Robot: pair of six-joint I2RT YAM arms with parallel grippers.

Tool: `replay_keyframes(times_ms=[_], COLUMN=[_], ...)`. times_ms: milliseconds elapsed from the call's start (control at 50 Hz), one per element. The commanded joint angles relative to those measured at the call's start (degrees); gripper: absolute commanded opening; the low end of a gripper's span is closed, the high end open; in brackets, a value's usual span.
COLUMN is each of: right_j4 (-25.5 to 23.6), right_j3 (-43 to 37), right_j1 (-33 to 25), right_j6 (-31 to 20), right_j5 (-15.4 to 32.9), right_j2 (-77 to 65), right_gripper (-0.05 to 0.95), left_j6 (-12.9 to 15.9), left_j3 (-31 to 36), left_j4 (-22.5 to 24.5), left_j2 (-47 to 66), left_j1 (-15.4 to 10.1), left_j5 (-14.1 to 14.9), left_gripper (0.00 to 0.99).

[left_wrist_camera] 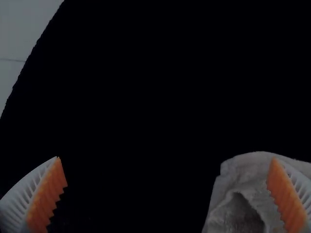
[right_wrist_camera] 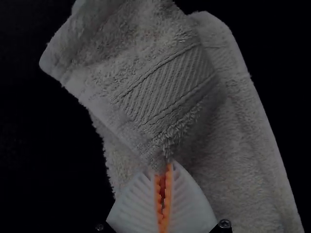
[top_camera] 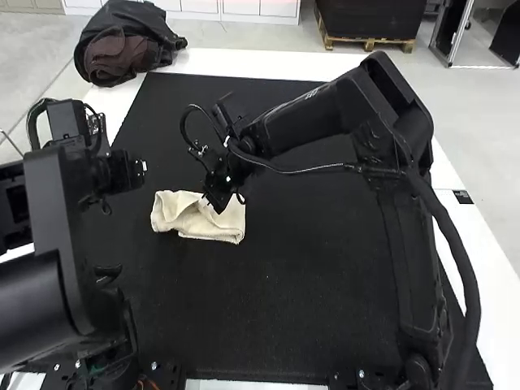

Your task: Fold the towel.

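We're mid-fold on the towel point(top_camera: 227, 227), by our read: one layer is being brought over, and the result is rough.

Right gripper point(right_wrist_camera: 164, 168): fingers pressed together, pinching a corner point(right_wrist_camera: 154, 154) of the upper layer, next to the woven band point(right_wrist_camera: 167, 87). Only that corner is in the pinch as far as we can see; the layer beneath spreads out past the fingers and looks free.

Left gripper point(left_wrist_camera: 166, 159): fingers spread, nothing between them but a view of the black mat point(top_camera: 301, 276) and part of the towel. One finger overlaps the towel's edge in the left wrist view; we can't tell if it touches.

Towel position: on the mat, a loose folded strip, rumpled at the end toward the left arm point(top_camera: 61, 244). The right arm point(top_camera: 313, 122) reaches across, so its gripper is right at the towel. The left gripper is just beside the rumpled end.

Next move, we think: lay the pinched corner down in line with the lower edge, let go, then flatten. Watch for the bottom layer dragging along, or the flap landing skewed. The left gripper could steady the rumpled end.
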Motion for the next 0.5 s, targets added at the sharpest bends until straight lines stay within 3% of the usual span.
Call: replay_keyframes(times_ms=[0, 260, 280, 420, 480], right_j4=[0.2, 0.0, 0.0, -1.1, -1.4], right_j3=[0.1, 0.1, 0.1, 0.3, 0.6], right_j1=[2.1, 2.6, 2.7, 2.7, 2.6], right_j6=[1.4, 2.2, 2.4, 5.2, 5.7], right_j5=[-2.1, -3.5, -3.8, -4.6, -4.6], right_j2=[0.0, 0.8, 0.8, 0.8, 0.7], right_gripper=[-0.02, -0.02, 0.01, 0.44, 0.54], left_j6=[-0.6, -0.6, -0.6, -0.8, -0.8], left_j3=[0.9, 1.0, 0.9, 0.9, 0.9], left_j4=[0.4, 0.4, 0.4, 0.4, 0.4], left_j2=[-0.9, -0.9, -0.9, -0.9, -0.9], left_j1=[0.7, 0.7, 0.6, 0.6, 0.4], left_j5=[0.0, 0.0, 0.0, 0.0, -0.1], left_gripper=[0.967, 0.967, 0.967, 0.967, 0.967])
